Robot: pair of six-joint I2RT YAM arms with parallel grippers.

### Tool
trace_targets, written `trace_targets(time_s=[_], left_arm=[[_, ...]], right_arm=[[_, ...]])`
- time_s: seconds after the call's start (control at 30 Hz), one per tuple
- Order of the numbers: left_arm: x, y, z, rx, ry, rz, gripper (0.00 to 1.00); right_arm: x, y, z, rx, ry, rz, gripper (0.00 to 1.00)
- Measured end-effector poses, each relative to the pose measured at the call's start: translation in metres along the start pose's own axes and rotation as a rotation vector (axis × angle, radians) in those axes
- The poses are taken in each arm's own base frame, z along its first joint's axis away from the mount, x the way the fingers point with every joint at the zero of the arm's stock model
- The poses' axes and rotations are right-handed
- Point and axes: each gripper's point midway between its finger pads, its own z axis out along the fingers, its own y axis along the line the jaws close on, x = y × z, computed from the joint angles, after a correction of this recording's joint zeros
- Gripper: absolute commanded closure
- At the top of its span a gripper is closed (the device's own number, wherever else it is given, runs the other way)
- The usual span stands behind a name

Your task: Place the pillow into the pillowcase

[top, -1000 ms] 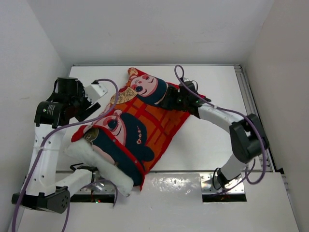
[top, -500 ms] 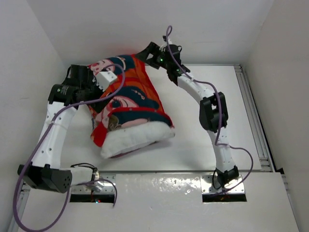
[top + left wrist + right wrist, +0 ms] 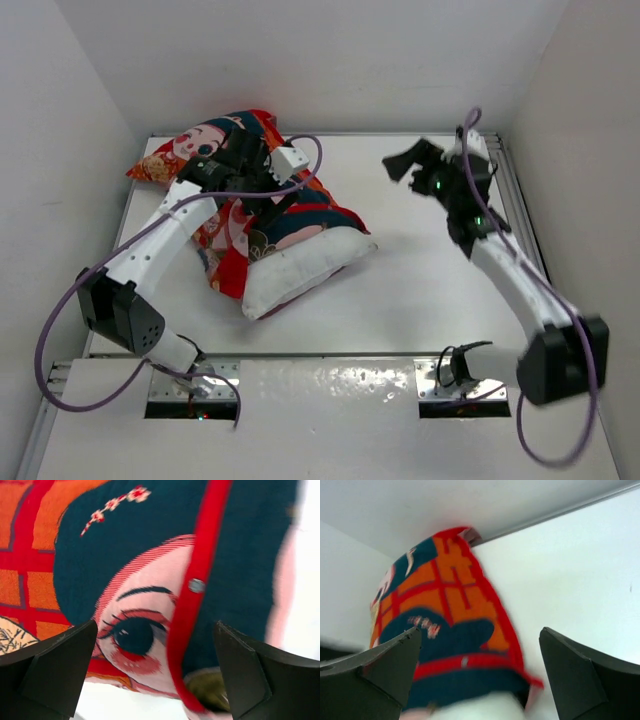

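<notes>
The white pillow (image 3: 305,265) lies on the table at the left-centre, its far part inside the red cartoon-print pillowcase (image 3: 215,150) and its near white end sticking out. My left gripper (image 3: 272,195) hangs open just above the pillowcase near its open edge. In the left wrist view the jaws (image 3: 155,680) stand wide apart over the printed face (image 3: 145,610) and hold nothing. My right gripper (image 3: 405,165) is open and empty at the back right, apart from the pillow. The right wrist view shows its gripper (image 3: 480,680) with jaws wide, the pillowcase (image 3: 445,605) and the pillow's white end (image 3: 480,710) beyond.
White walls close in the table (image 3: 430,290) on the left, back and right. A metal rail (image 3: 525,240) runs along the right edge. Purple cables loop off both arms.
My right gripper has let go of the pillowcase's raised back corner and swung to the right. The pillow in its case has dropped flat. My left arm has moved right over it.
</notes>
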Motion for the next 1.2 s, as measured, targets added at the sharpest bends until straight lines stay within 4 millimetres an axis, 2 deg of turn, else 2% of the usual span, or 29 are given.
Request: trace_targets(time_s=[0.03,0.07,0.13,0.2,0.3,0.37,0.4,0.43,0.53,0.57,0.67,0.7,0.73,0.77,0.8,0.87,0.9,0.93,1.03,1.1,1.17,1.2], left_arm=[[0.002,0.004,0.006,-0.018,0.02,0.003,0.03],[0.005,0.005,0.012,-0.025,0.04,0.004,0.06],[0.009,0.004,0.021,-0.01,0.067,-0.002,0.07],[0.011,0.002,0.026,0.001,0.08,-0.016,0.07],[0.006,-0.009,0.028,0.013,0.081,-0.009,0.06],[0.001,-0.02,0.029,0.03,0.076,0.004,0.08],[0.001,-0.026,0.03,0.042,0.077,0.012,0.1],[0.002,-0.033,0.031,0.055,0.076,0.018,0.18],[0.015,-0.052,0.034,0.098,0.109,0.029,0.32],[0.02,-0.055,0.036,0.102,0.123,0.03,0.35],[0.035,-0.053,0.04,0.085,0.169,0.018,0.65],[0.037,-0.051,0.04,0.073,0.177,0.009,0.77],[0.039,-0.046,0.039,0.058,0.18,0.002,1.0],[0.039,-0.041,0.039,0.041,0.176,-0.009,1.0],[0.038,-0.038,0.037,0.028,0.172,-0.012,1.0],[0.033,-0.033,0.03,0.012,0.161,-0.013,1.0],[0.025,-0.033,0.025,0.012,0.147,-0.002,1.0],[0.013,-0.03,0.017,0.004,0.125,0.011,1.0],[-0.036,-0.031,-0.016,-0.008,0.015,0.092,1.0],[-0.077,-0.054,-0.042,0.028,-0.1,0.179,1.0],[-0.098,-0.084,-0.063,0.081,-0.17,0.268,1.0],[-0.102,-0.096,-0.07,0.109,-0.184,0.304,1.0]], right_arm=[[0.006,0.007,-0.02,-0.01,-0.017,-0.018,0.01],[0.021,0.015,-0.041,-0.03,-0.016,-0.031,0.01],[0.06,0.024,-0.068,-0.079,0.019,-0.039,0.04],[0.108,0.024,-0.085,-0.107,0.1,-0.028,0.05],[0.188,0.0,-0.103,-0.068,0.264,-0.006,0.05],[0.226,-0.014,-0.115,-0.041,0.338,0.007,0.04],[0.239,-0.016,-0.119,-0.038,0.364,0.015,0.04],[0.249,-0.016,-0.121,-0.042,0.378,0.025,0.04],[0.269,-0.004,-0.113,-0.068,0.411,0.041,0.01],[0.274,0.001,-0.109,-0.076,0.416,0.043,0.01],[0.283,0.018,-0.09,-0.113,0.411,0.069,0.02],[0.285,0.022,-0.083,-0.122,0.408,0.087,0.09],[0.287,0.025,-0.076,-0.128,0.401,0.102,0.17],[0.288,0.029,-0.069,-0.137,0.399,0.125,0.27],[0.289,0.032,-0.063,-0.144,0.398,0.142,0.51],[0.289,0.04,-0.052,-0.168,0.391,0.183,0.77],[0.287,0.045,-0.046,-0.179,0.387,0.205,0.95],[0.285,0.049,-0.039,-0.187,0.379,0.214,1.0],[0.27,0.065,-0.015,-0.213,0.35,0.246,1.0],[0.25,0.079,0.008,-0.235,0.305,0.261,1.0],[0.221,0.094,0.03,-0.26,0.234,0.288,1.0],[0.203,0.103,0.04,-0.278,0.191,0.305,1.0]])
